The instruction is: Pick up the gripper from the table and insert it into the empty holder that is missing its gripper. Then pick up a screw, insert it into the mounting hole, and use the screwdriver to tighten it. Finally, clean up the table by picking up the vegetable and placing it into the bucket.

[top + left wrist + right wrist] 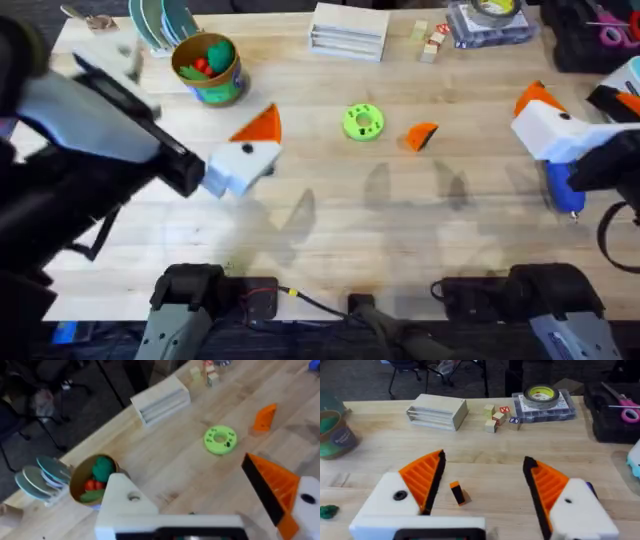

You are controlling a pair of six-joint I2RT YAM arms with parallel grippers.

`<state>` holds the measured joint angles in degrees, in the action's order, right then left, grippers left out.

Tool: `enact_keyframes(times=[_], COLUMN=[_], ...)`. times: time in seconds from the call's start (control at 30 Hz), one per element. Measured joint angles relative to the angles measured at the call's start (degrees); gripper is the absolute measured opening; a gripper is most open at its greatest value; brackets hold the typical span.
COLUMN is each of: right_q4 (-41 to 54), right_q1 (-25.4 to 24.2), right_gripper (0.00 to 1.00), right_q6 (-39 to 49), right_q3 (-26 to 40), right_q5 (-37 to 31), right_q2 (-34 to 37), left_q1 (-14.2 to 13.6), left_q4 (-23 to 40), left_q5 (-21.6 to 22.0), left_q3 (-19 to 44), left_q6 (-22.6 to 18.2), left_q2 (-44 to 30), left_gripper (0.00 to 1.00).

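Note:
The orange gripper tip (pixel 422 135) (pixel 265 417) (pixel 458 492) lies on the table right of a bright-green disc (pixel 362 122) (pixel 220 440). My left gripper (pixel 262 140) (pixel 182 467) hangs open above the table. One of its fingers is the bare white holder (pixel 125 502) with a hole; the other carries an orange pad. My right gripper (pixel 575 100) (pixel 484 459) is open, both pads on, nothing between them. The blue screwdriver (pixel 563 190) lies beneath it. The bucket (pixel 208 68) (pixel 92 480) (pixel 335 435) holds red and green produce. A small dark-green vegetable (pixel 327 510) lies on the table.
Along the far edge stand a plate rack (pixel 160 20), a white box (pixel 348 30), small wooden blocks (pixel 432 42), a clear case with a tape roll (pixel 490 20) and a black case with pink scissors (pixel 600 35).

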<state>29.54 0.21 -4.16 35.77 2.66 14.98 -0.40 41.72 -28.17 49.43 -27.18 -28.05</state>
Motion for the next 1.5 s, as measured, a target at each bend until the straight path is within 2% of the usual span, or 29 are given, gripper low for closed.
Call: enact_keyframes(times=[0.17,0.27,0.47,0.6,0.67,0.77,0.93,1.03,1.17,1.33,1.43,1.5], right_q4=[0.0,0.0,0.0,0.0,0.0,0.0,0.0,0.0,0.0,0.0,0.0,0.0], right_q1=[0.0,0.0,0.0,0.0,0.0,0.0,0.0,0.0,0.0,0.0,0.0,0.0], right_gripper=[0.992,0.991,0.992,0.992,0.993,0.992,0.992,0.992,0.992,0.992,0.993,0.992], right_q6=[0.0,-0.1,-0.1,-0.1,-0.1,-0.1,-0.1,-0.1,-0.1,-0.1,-0.1,-0.1], right_q3=[0.0,0.0,0.0,0.0,0.0,0.0,0.0,0.0,0.0,0.0,0.0,0.0], right_q5=[0.0,0.0,0.0,0.0,0.0,0.0,0.0,0.0,0.0,0.0,0.0,0.0], right_q2=[0.0,0.0,0.0,0.0,0.0,0.0,0.0,0.0,0.0,0.0,0.0,0.0], left_q1=[0.0,-0.4,-3.5,-5.0,-5.5,-5.6,-5.6,-5.6,-5.6,-5.8,-6.1,-6.2], left_q4=[-9.1,-15.5,-30.1,-37.2,-40.1,-43.5,-45.2,-49.5,-47.8,-42.9,-39.0,-38.9], left_q5=[-1.0,-1.2,-2.0,-2.3,-2.3,-2.3,-2.1,-1.5,-0.6,-0.1,-0.1,0.0], left_q3=[-3.5,-9.0,-22.2,-30.1,-33.7,-38.5,-44.1,-47.5,-49.1,-49.1,-49.1,-49.1], left_q6=[0.0,0.0,0.0,0.0,0.6,3.7,12.1,17.9,24.4,27.7,28.5,28.8], left_q2=[0.3,1.9,9.4,14.8,17.3,20.7,26.3,27.9,27.8,27.8,27.8,27.8], left_gripper=[0.993,0.993,0.994,0.993,0.993,0.993,0.993,0.993,0.993,0.993,0.993,0.993])
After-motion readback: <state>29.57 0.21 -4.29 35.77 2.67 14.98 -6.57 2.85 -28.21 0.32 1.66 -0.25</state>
